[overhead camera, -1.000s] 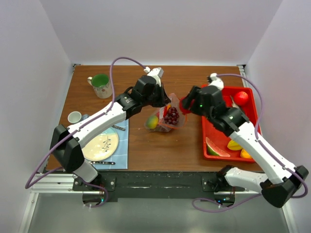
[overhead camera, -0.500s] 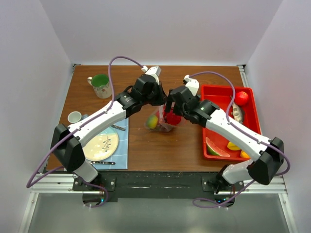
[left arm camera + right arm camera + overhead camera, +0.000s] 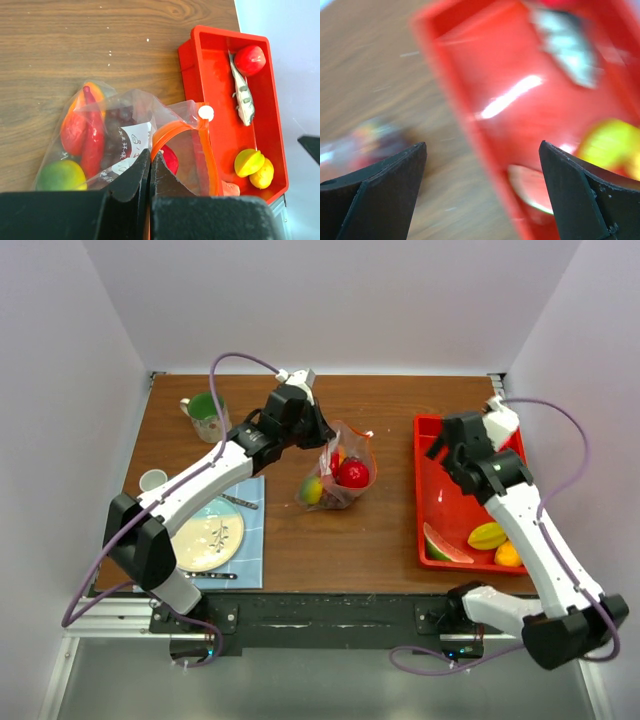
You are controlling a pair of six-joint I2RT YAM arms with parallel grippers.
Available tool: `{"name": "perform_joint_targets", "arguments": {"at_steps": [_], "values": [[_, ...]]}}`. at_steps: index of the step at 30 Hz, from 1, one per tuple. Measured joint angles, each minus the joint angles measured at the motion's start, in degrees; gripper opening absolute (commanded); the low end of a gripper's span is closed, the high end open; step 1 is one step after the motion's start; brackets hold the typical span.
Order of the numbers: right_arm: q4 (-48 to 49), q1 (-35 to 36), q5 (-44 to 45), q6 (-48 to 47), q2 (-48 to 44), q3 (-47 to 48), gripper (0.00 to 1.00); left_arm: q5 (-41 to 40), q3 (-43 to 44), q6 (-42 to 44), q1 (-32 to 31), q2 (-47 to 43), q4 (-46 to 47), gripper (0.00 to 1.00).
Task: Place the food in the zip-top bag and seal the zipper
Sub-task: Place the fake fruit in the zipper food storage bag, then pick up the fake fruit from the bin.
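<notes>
Crinkly clear bag (image 3: 125,125) mouth-up, orange zipper (image 3: 172,131) gaping, red apple (image 3: 352,473) inside — left gripper (image 3: 150,162) pinched tight on its rim; right gripper (image 3: 482,145) wide open, empty, over tray (image 3: 450,505).

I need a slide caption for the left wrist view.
The left gripper holds the zip-top bag open beside the red tray.

Blurred red tray (image 3: 485,65) and wooden table (image 3: 365,65) between wide-apart black fingers (image 3: 380,195)

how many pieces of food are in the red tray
5: red apple and silver fish at the far end; watermelon wedge, yellow fruit and orange at the near end. The right arm covers part of the red tray, so more could be hidden.
</notes>
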Motion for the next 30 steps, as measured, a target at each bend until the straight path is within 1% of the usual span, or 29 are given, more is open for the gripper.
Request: {"name": "perform_joint_targets", "arguments": {"at_steps": [4, 7, 8, 12, 14, 17, 22, 26, 30], "values": [[-5.27, -7.39, 2.75, 1.81, -4.61, -6.51, 0.99, 0.87, 0.00, 0.00, 0.96, 0.00, -0.02, 0.00], [-5.84, -13.75, 3.08, 1.99, -4.57, -11.28, 0.99, 1.14, 0.22, 0.04, 1.14, 0.17, -0.13, 0.00], [-5.57, -16.70, 3.04, 1.95, -3.91, -13.53, 0.99, 1.20, 0.48, 0.07, 1.14, 0.44, -0.17, 0.00], [-3.65, -24.68, 1.55, 1.20, -3.13, -20.35, 0.99, 1.40, 0.76, 0.07, 1.14, 0.79, -0.26, 0.00], [-2.03, -28.68, 0.17, 0.55, -2.56, -22.67, 0.98, 1.53, 0.76, 0.07, 1.14, 0.79, -0.31, 0.00], [1.18, -32.87, -1.73, -0.52, -1.03, -24.85, 0.98, 1.55, 0.76, 0.15, 1.14, 0.79, -0.46, 0.00], [6.82, -36.68, -5.75, -2.23, -0.13, -27.36, 0.95, 1.55, 0.76, 0.26, 1.14, 0.79, -0.48, 0.00], [10.80, -37.33, -8.72, -2.58, 0.57, -27.85, 0.89, 1.55, 0.76, 0.26, 1.14, 0.79, -0.48, 0.00], [14.10, -37.33, -11.17, -2.34, 0.92, -29.75, 0.86, 1.57, 0.76, 0.26, 1.14, 0.79, -0.48, 0.00]]}}
